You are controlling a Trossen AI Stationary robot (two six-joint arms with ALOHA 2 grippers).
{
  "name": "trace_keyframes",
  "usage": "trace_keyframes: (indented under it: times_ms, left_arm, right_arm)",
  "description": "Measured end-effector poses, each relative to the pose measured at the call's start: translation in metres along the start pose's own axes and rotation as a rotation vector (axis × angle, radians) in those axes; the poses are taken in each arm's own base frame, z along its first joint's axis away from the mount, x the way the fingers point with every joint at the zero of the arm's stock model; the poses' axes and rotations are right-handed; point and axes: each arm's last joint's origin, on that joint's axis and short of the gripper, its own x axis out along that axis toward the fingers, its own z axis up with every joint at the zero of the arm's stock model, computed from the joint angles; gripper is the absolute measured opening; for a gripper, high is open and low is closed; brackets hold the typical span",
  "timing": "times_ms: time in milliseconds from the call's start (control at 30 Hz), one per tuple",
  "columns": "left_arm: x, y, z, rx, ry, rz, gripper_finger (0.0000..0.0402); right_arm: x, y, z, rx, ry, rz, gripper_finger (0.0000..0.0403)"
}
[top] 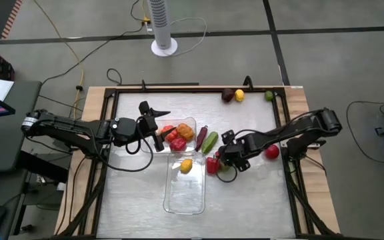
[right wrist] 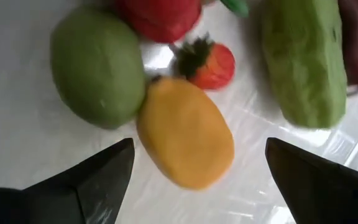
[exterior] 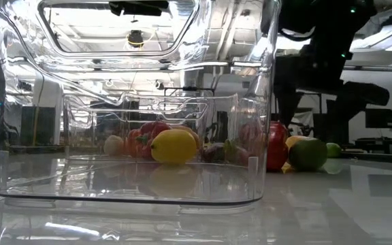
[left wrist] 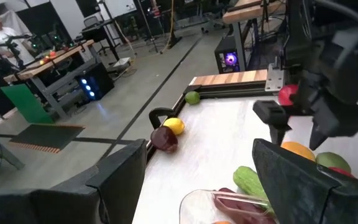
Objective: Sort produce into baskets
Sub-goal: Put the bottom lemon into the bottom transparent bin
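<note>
Smooth orange oval fruit (right wrist: pixel 185 134), round green fruit (right wrist: pixel 98 65), bumpy cucumber (right wrist: pixel 303 59)

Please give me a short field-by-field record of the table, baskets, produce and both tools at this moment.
far basket: red and orange produce
near basket: one yellow lemon
loose pieces: green cucumber, maroon piece, red piece
far edge: three small pieces
right tool: open, above orange piece
left tool: at far basket, empty
</note>
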Motion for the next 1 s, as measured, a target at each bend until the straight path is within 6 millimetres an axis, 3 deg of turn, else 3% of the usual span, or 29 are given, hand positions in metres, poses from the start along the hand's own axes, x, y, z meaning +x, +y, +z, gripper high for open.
trace_keyframes:
  times_ms: [300,567,667,867,1000]
  left_arm:
    - [0.000,0.000,-0.001,0.007,0.006,-0.001,0.0280]
    - [0.000,0.000,-0.001,0.007,0.006,-0.001,0.0280]
    - [0.000,0.000,-0.001,0.010,0.007,0.000,0.0280]
    - [-0.002,0.005,0.000,0.037,0.022,0.124,0.0280]
    - [-0.006,0.007,0.001,0.023,0.019,0.128,0.0280]
  right_arm:
    - [0.021,0.004,0.006,-0.057,0.073,0.030,0.0373]
    - [0.021,0.004,0.006,-0.061,0.081,0.034,0.0265]
    - [0.020,0.004,0.005,-0.058,0.094,0.037,0.0246]
    - [-0.012,-0.012,0.016,0.020,0.178,-0.046,0.0258]
    - [-0.047,-0.025,0.039,0.148,0.064,-0.070,0.0262]
